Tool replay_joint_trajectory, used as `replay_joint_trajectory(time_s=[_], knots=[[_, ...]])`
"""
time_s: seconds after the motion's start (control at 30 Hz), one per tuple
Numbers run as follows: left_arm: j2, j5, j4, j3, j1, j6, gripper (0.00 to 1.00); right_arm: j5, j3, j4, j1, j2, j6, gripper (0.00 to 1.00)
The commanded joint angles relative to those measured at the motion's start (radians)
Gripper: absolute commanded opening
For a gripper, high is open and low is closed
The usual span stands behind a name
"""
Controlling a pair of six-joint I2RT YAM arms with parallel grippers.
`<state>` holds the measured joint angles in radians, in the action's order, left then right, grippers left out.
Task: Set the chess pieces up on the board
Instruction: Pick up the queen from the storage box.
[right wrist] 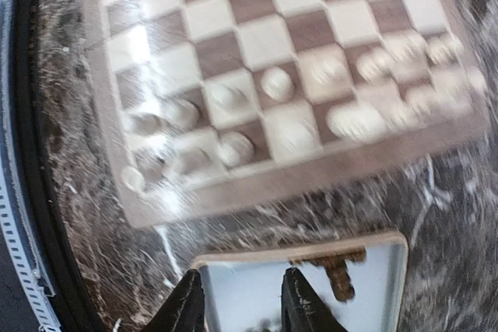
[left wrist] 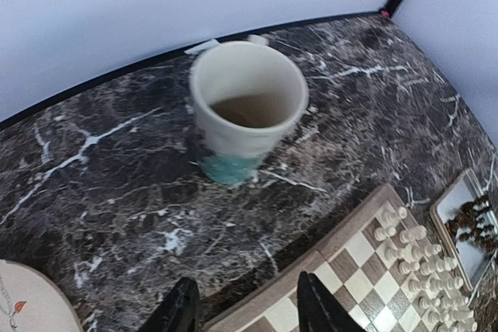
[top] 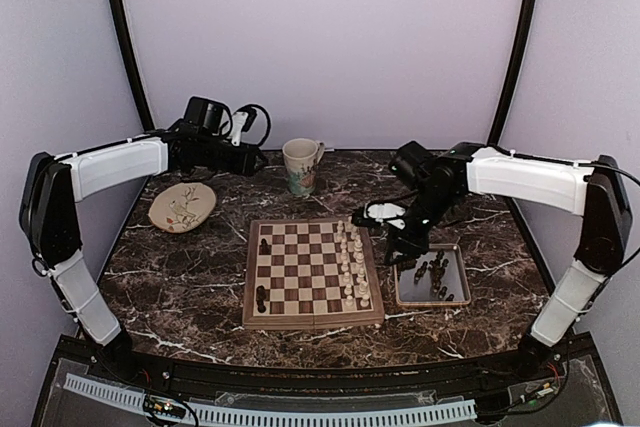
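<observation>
we see three dark chess pieces (top: 261,297) and the white ones on the board (top: 310,320), the rest in the tray (top: 457,265); both jaws spread, empty.

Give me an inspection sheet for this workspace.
Surface: dark marbled table.
Job's things: three dark pieces on the left side of the board; more in the tray.
Clutter: white pieces on the board's right side; mug and plate at the back.
Grippers: left gripper open, empty, mug ahead; right gripper open, empty, over the tray.
Cables: black cable looped at the left wrist; black cable by the right wrist.
Surroundings: pale walls.
</observation>
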<state>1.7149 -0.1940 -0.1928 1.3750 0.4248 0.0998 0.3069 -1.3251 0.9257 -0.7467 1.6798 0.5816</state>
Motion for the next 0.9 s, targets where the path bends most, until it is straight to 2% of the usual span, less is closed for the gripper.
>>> replay_joint_trajectory(time_s=[0.0, 0.13, 0.23, 0.43, 0.87], knots=[[0.006, 0.014, -0.04, 0.045, 0.129, -0.104, 0.46, -0.064, 0.112, -0.077, 0.188, -0.143, -0.053, 0.33], [0.026, -0.04, -0.033, 0.043, 0.213, -0.129, 0.47, -0.117, 0.202, -0.12, 0.324, -0.242, -0.086, 0.33], [0.053, -0.081, -0.037, 0.051, 0.235, -0.127, 0.48, -0.134, 0.257, -0.126, 0.365, -0.261, -0.093, 0.33], [0.058, -0.049, -0.038, 0.047, 0.262, -0.131, 0.48, -0.137, 0.318, -0.128, 0.379, -0.227, -0.097, 0.37], [0.066, -0.013, -0.048, 0.048, 0.291, -0.159, 0.48, -0.167, 0.369, -0.14, 0.383, -0.186, -0.092, 0.31]])
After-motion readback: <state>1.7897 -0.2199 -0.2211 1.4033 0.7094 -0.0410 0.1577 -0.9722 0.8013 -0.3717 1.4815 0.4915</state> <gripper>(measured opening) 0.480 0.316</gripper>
